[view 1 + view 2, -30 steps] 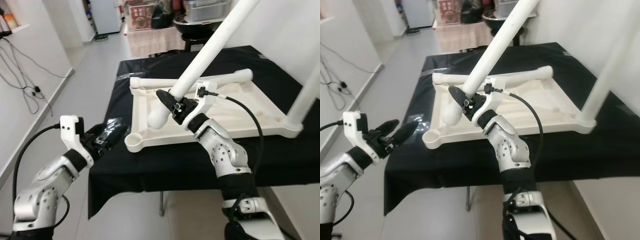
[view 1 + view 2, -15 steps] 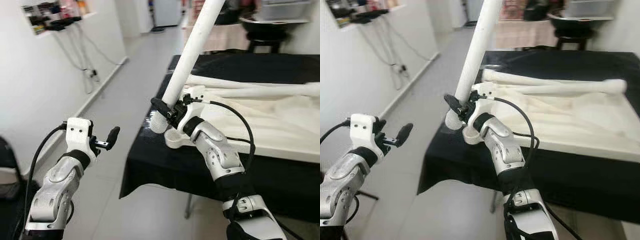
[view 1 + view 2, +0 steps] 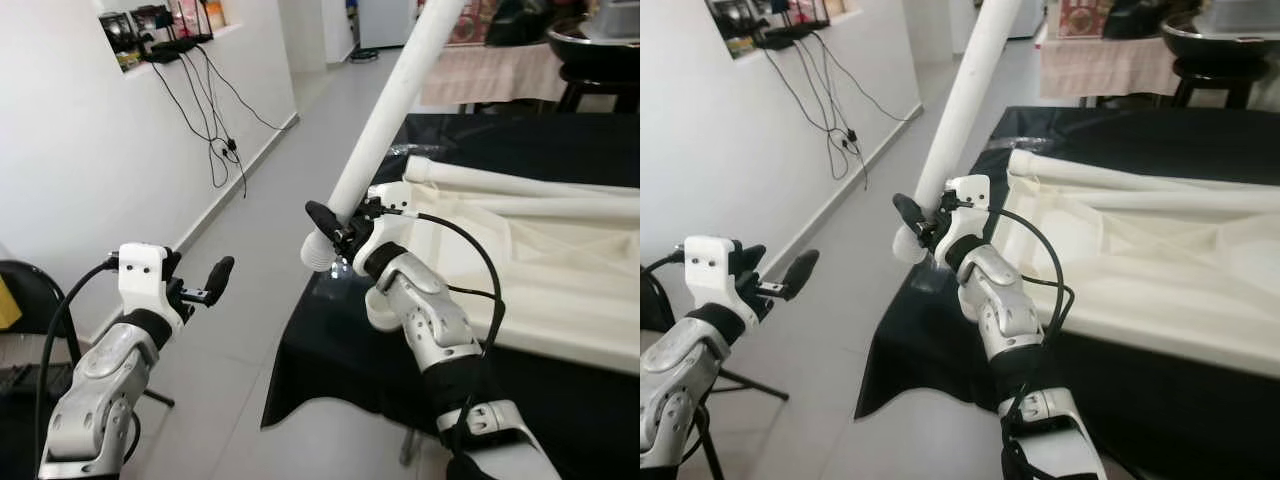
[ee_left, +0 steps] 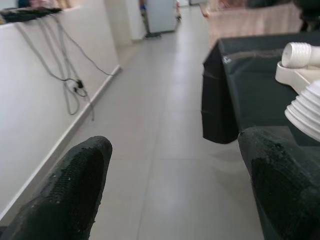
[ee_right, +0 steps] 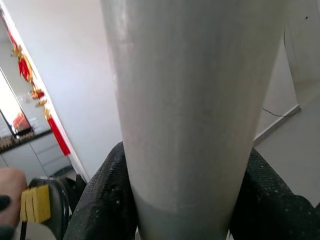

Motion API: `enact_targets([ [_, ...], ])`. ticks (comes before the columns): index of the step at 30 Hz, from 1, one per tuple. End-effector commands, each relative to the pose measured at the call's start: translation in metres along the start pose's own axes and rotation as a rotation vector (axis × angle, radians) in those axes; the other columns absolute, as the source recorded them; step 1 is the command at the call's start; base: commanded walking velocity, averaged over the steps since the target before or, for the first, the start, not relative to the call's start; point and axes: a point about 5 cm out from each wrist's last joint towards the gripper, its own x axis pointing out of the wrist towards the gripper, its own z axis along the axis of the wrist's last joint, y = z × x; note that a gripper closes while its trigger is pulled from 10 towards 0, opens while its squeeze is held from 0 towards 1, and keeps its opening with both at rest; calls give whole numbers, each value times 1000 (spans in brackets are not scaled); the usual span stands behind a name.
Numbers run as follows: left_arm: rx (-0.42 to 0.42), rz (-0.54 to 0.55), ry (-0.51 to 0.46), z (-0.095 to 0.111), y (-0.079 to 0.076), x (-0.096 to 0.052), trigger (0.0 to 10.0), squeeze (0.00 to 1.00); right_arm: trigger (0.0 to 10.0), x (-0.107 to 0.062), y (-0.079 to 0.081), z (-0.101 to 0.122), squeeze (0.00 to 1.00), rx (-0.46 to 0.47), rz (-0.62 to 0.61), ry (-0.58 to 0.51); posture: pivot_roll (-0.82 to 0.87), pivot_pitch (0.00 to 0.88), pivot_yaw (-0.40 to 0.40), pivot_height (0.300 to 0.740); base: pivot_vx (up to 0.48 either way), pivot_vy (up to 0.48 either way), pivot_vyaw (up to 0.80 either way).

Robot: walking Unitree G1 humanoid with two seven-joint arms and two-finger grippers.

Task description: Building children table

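My right gripper point(image 3: 336, 228) is shut on a long white table leg point(image 3: 395, 100), close to its threaded lower end point(image 3: 318, 250). The leg slants up and to the right, out of the picture's top. In the right wrist view the leg point(image 5: 190, 100) sits between both black fingers point(image 5: 107, 195). Its threaded end hangs just off the near left corner of the cream tabletop point(image 3: 560, 270), which lies upside down on the black-draped table point(image 3: 330, 350). A corner socket point(image 3: 384, 306) lies just below my right arm. My left gripper point(image 3: 775, 273) is open over the floor, left of the table, holding nothing.
A second white leg point(image 3: 520, 180) lies across the tabletop's far side. Cables point(image 3: 215, 110) hang down the white wall on the left below a shelf. A dark chair point(image 3: 20, 290) stands at the far left. A cloth-covered table point(image 3: 500, 70) is at the back.
The whole view has swung left. The leg's threaded end, earlier over the tabletop, now hangs beyond its corner. My left gripper, earlier at the table edge, is now over the floor.
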Motion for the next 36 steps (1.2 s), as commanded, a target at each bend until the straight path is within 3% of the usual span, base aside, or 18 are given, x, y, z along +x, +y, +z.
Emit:
enact_targets([
  [1, 22, -58, 22, -2, -6, 4, 10000, 0, 10000, -1, -6, 7, 0, -17, 1, -44, -49, 49, 138, 740, 0, 0, 0],
  [9, -4, -183, 41, -4, -18, -4, 10000, 0, 10000, -4, -5, 17, 0, -40, 142, -63, -44, 56, 127, 740, 0, 0, 0],
  [15, -18, -199, 42, -4, -19, -3, 10000, 0, 10000, -7, 0, 23, 0, -37, 242, -71, -53, 60, 120, 740, 0, 0, 0],
  [24, -36, -189, 46, -5, -17, -3, 10000, 0, 10000, -9, -1, 20, 0, -85, 278, -32, -56, 60, 117, 740, 0, 0, 0],
  [31, -32, -166, 43, -4, -15, -5, 10000, 0, 10000, -14, 0, 15, 0, -101, 320, 12, -56, 68, 110, 740, 0, 0, -725],
  [36, -41, -146, 47, -5, -15, -8, 10000, 0, 10000, -24, 3, 15, 0, -132, 448, 55, -56, 71, 102, 740, 0, 0, -800],
])
